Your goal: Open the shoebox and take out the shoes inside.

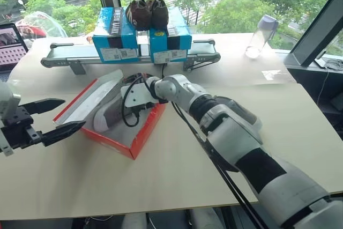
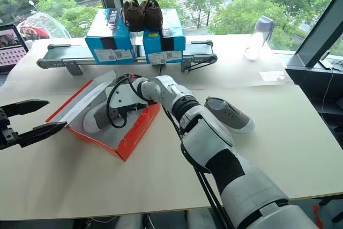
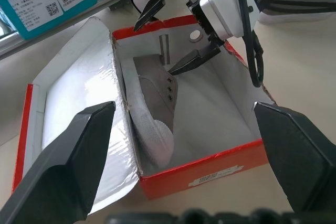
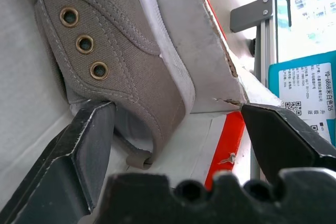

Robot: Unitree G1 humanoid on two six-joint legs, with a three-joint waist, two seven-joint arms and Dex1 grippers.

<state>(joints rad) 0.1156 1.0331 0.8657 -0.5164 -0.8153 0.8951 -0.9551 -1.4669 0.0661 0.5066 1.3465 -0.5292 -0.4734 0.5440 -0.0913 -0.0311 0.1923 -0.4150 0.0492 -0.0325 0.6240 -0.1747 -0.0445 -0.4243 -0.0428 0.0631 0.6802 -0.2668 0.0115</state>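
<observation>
Open red shoebox [image 2: 130, 139] holds one grey shoe [image 3: 152, 109] (other [image 2: 229, 114] out).

Not much is readable: the white label [image 4: 310, 98] on a blue box [image 4: 294, 74] reads roughly "YQ-6868" with Chinese characters and "26", plus QR codes. The shoebox [image 3: 210, 169] front sticker is too small to read.

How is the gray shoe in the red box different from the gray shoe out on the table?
The shoe in the shoebox lies on its side against the box wall; the shoe on the table sits flat on its sole. The boxed shoe has the open right tool reaching around it, while the table shoe lies apart with nothing touching it. Both are gray with white soles and look like a pair.
</observation>
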